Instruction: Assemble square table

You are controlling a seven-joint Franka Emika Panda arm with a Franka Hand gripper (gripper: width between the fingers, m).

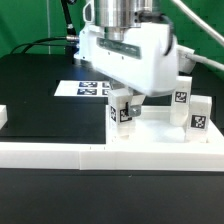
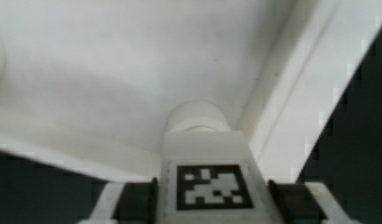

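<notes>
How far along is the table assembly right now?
Looks done: a first leg and a second leg stand upright at the exterior view's right; seating unclear. In hand: a third leg on the slab, between the gripper jaws. Left: a fourth, unseen.

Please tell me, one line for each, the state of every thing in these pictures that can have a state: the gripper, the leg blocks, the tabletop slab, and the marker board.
gripper: lowered over the slab, shut on a leg.
held leg: upright between the jaws, tip on or near the tabletop.
two other legs: standing upright on the slab, free.
square tabletop: lying flat against the rail.
marker board: flat on the table, partly hidden.
</notes>
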